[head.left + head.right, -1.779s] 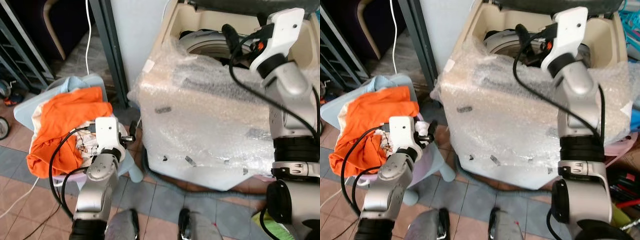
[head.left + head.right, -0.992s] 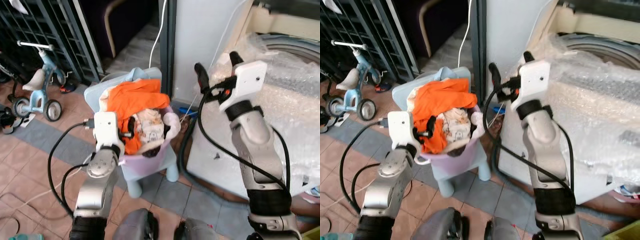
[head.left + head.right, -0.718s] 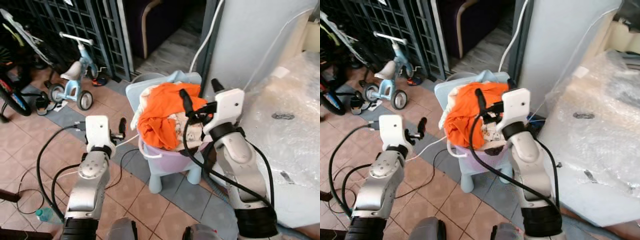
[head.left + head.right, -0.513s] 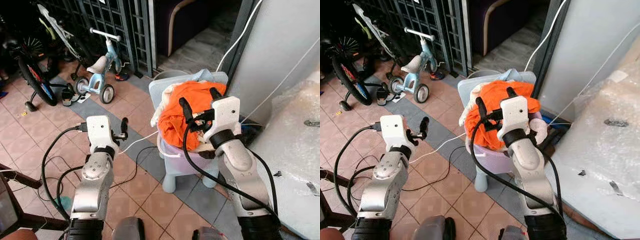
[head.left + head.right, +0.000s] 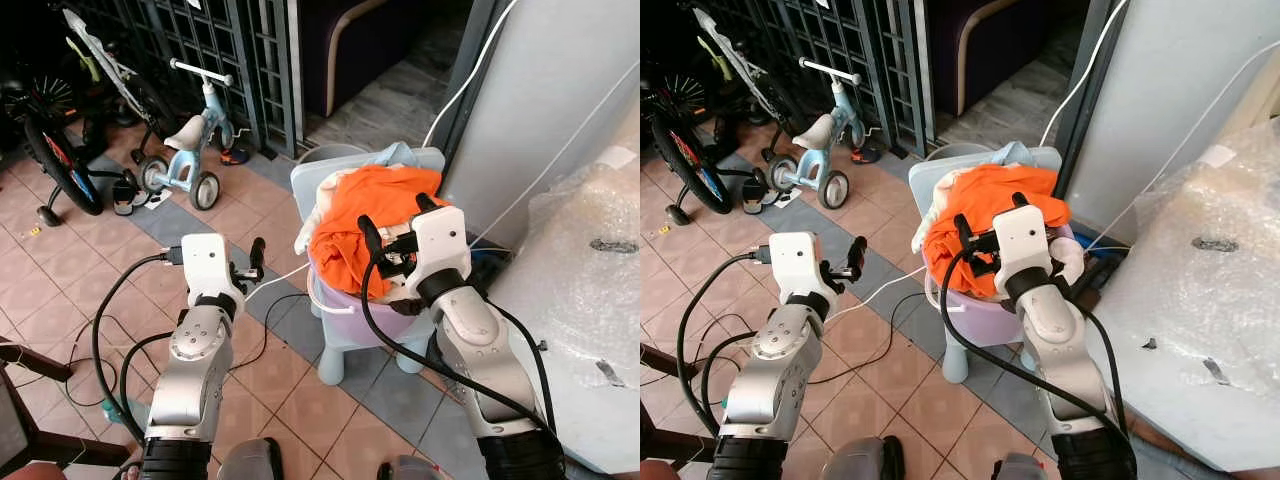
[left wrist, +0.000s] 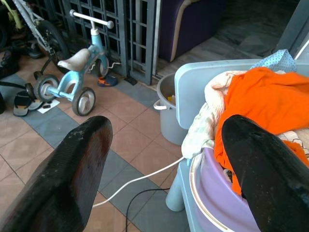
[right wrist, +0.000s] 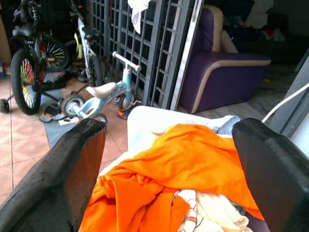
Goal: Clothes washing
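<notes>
The right gripper, fingers spread wide, hangs directly over the orange garment heaped in the lilac basket, while the open, empty left gripper waits beside it, farther away.

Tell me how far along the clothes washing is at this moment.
Early stage. Only some dark clothes look loaded: the orange garment and pale clothes lie heaped in the purple basket on the blue stool. In hand: the right gripper hovers open over the pile, gripping nothing; the left gripper is open beside the basket. Left: grasp the clothes and carry them to the bubble-wrapped washing machine on the robot's right.
</notes>
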`<state>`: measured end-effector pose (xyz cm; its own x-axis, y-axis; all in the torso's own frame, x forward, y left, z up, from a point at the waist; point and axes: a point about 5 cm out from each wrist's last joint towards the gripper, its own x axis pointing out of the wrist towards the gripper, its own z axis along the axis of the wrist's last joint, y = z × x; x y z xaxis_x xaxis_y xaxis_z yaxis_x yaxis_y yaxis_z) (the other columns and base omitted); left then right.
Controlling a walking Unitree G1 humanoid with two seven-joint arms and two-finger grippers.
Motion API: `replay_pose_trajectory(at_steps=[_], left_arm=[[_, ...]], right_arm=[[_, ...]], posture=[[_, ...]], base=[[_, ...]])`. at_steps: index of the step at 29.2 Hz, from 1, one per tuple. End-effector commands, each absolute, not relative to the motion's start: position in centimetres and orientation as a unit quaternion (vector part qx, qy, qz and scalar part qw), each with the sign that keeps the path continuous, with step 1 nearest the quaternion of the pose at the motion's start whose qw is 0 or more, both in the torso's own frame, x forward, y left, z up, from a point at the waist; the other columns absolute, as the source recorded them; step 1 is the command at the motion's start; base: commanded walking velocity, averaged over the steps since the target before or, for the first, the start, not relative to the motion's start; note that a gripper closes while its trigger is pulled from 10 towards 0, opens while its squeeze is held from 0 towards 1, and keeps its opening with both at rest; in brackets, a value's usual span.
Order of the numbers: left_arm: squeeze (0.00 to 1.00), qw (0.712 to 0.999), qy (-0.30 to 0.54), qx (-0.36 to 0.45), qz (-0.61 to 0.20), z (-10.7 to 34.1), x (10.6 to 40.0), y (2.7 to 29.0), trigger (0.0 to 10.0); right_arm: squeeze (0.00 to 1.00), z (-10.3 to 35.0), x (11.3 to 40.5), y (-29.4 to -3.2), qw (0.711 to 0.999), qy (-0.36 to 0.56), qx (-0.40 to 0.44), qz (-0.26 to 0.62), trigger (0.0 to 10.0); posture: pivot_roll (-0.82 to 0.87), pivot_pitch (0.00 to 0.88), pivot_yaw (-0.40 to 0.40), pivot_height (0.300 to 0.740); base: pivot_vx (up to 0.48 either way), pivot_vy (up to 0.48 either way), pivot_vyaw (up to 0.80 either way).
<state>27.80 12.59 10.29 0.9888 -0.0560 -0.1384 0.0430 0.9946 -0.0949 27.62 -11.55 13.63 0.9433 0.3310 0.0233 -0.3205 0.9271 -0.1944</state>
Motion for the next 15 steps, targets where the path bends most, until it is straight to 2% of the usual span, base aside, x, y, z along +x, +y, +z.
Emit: replay_pose_trajectory(at_steps=[1,7,11,15], left_arm=[[0.00,0.996,0.072,-0.045,-0.030,10.2,27.7,12.6,10.0],[0.00,0.996,0.077,-0.047,-0.024,10.1,27.6,12.7,10.0],[0.00,0.995,0.082,-0.045,-0.020,10.0,27.6,12.7,10.0],[0.00,0.995,0.088,-0.045,-0.014,9.9,27.6,12.6,10.0]], right_arm=[[0.00,12.9,27.6,-11.2,0.979,-0.008,-0.100,0.176,10.0],[0.00,12.1,27.6,-11.2,0.977,0.014,-0.103,0.186,10.0],[0.00,10.9,27.2,-10.6,0.966,0.047,-0.115,0.225,10.0],[0.00,8.3,25.8,-10.1,0.942,0.110,-0.153,0.279,10.0]], posture=[[-0.03,0.111,0.048,0.740],[-0.03,0.112,0.048,0.740],[-0.03,0.114,0.048,0.740],[-0.02,0.115,0.045,0.740]], base=[[0.416,0.000,0.00],[0.462,0.000,0.00],[0.461,0.000,0.00],[0.000,0.000,0.00]])
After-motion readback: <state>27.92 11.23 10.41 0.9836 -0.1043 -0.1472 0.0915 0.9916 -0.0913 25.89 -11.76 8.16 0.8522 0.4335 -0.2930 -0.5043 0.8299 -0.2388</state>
